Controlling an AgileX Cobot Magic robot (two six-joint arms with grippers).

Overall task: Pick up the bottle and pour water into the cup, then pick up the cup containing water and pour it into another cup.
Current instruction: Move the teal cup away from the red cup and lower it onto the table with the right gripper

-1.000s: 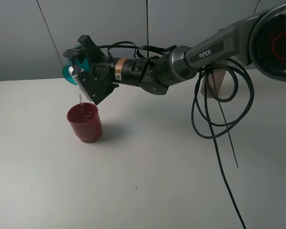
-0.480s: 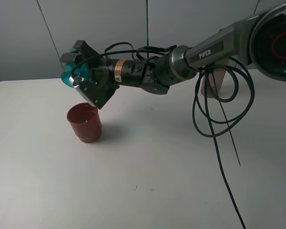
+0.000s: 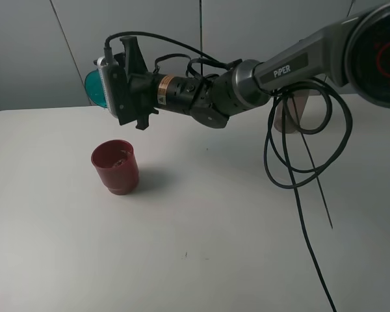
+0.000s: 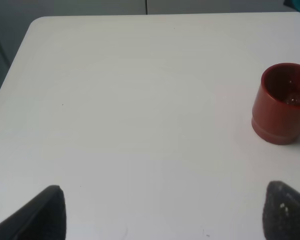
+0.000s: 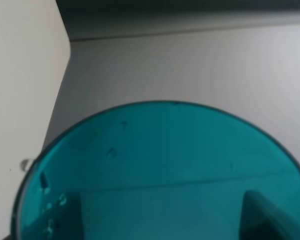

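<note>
the right gripper [image 3: 109,88] clamps the small translucent teal plastic cup [image 3: 91,90] tipped sideways, long axis roughly level, aloft near the squat dark-red plastic cup [image 3: 116,168]. the left gripper [image 4: 167,215] is spread wide, empty.

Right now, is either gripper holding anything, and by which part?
The right gripper holds the teal cup by its sidewall, one finger on each side, in the air. The left gripper is open and holds nothing.
</note>
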